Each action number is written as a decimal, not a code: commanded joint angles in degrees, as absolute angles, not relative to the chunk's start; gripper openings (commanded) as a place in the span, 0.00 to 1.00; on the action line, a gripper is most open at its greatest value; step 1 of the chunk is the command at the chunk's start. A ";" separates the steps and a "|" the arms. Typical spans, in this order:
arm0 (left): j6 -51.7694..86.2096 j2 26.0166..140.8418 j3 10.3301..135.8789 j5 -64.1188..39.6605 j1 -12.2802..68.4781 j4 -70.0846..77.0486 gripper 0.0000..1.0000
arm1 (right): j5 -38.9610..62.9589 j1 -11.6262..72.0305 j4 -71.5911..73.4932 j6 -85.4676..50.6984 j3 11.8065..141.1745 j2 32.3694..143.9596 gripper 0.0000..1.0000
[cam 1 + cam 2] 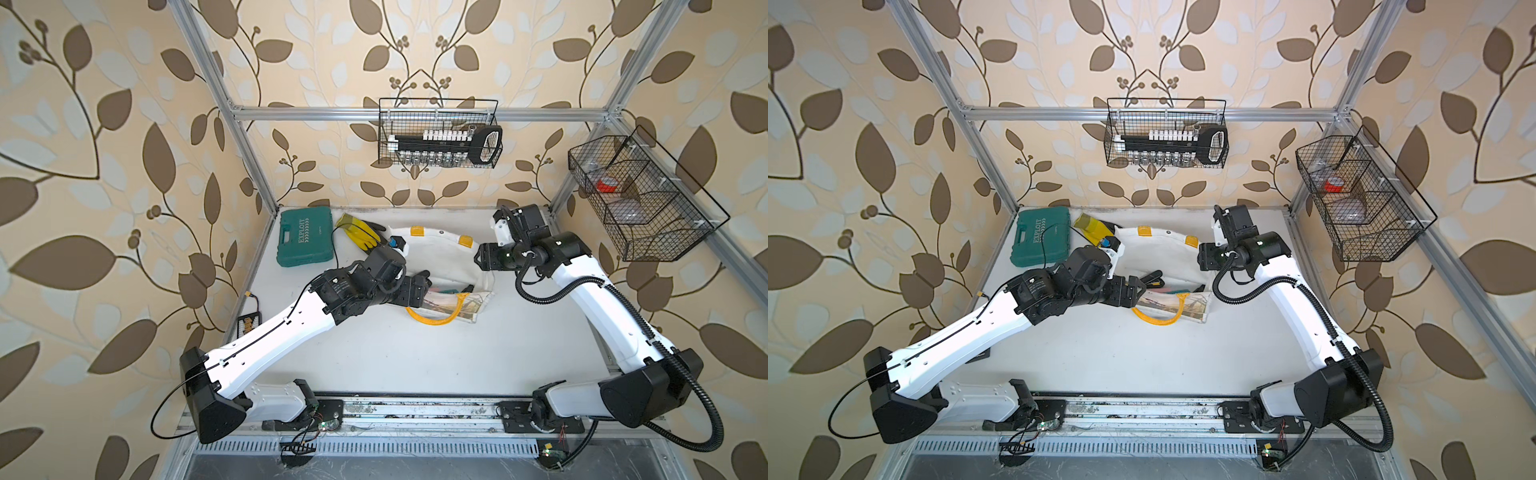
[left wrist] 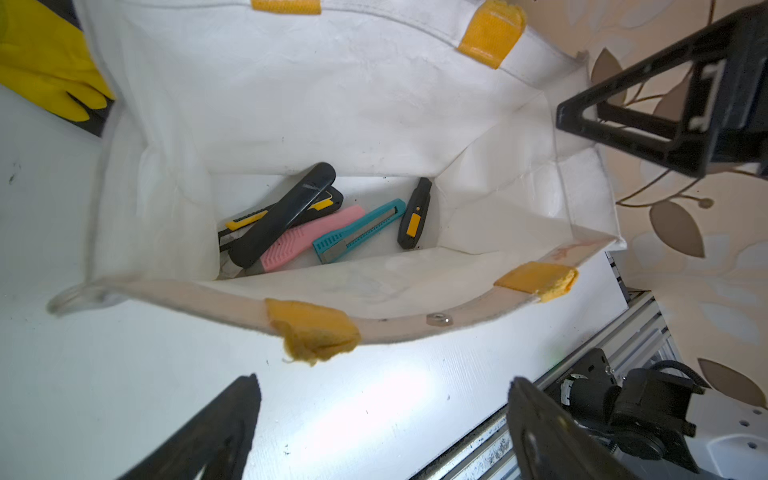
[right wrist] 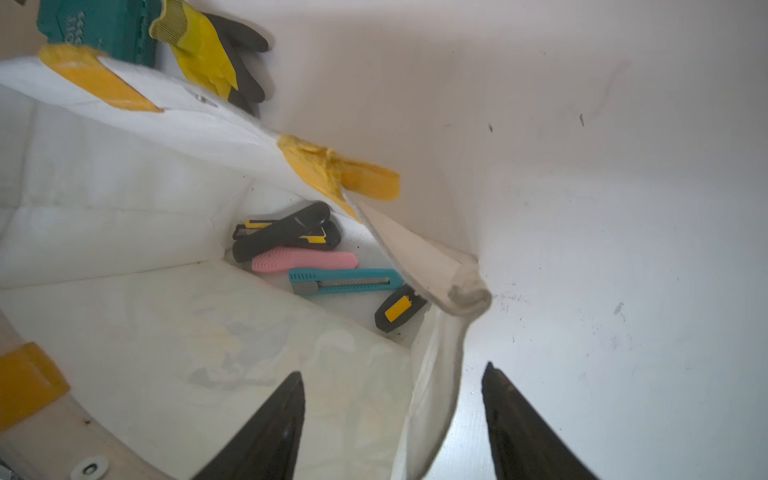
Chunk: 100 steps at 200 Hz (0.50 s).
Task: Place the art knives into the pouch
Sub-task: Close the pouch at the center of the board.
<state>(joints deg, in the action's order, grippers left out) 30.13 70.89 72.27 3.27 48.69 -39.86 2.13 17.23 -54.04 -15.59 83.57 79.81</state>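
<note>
While both arms reached in over the white tabletop [image 1: 415, 353], the pouch [image 2: 332, 104] gaped open and five knives rested on its white bottom. A long black knife [image 2: 286, 214] lay slantwise over a black-and-yellow knife [image 2: 249, 218], most of which was hidden beneath it, and over one end of a pink knife [image 2: 309, 239]. Beside those lay a teal knife [image 2: 357, 230] and, nearest the side wall, a short black knife [image 2: 413, 216] with a yellow slider. Which of them was the art knife in question could not be told.

The left hand [image 2: 384, 378] hovered near the pouch's rim, its fingers spread wide and holding nothing. The right hand [image 3: 392, 370] stood at a corner of the mouth, fingers likewise parted and gripping nothing. The pouch's side edge ran between them, and whether a finger touched the cloth was unclear.

In both top views the left arm covered part of the pouch, so only parts of the knives showed inside. A yellow handle [image 1: 436, 320] looped onto the tabletop beside the painted panel. A green case [image 1: 306, 237] and a yellow-and-black glove [image 1: 357, 230] lay near the back wall, with the pouch's rim just beside the glove. The contents of the wire basket [image 1: 640, 199] at the side were hard to make out.
</note>
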 commanded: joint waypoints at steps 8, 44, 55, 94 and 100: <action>32.70 67.39 69.65 5.51 48.77 -40.43 0.94 | 2.18 17.39 -55.06 -12.50 88.58 81.41 0.71; 34.73 67.04 65.90 5.65 49.05 -38.88 0.94 | 4.89 17.33 -54.97 -8.14 95.70 86.83 0.70; 35.23 67.70 65.08 5.84 49.17 -38.43 0.94 | 5.83 17.35 -54.90 -6.71 97.58 89.02 0.70; 37.07 70.20 63.33 6.60 49.31 -36.08 0.93 | 11.42 17.39 -53.12 -1.44 101.42 95.57 0.69; 37.30 70.68 63.08 6.61 49.31 -35.51 0.93 | 12.19 17.48 -53.22 -0.91 102.11 96.25 0.69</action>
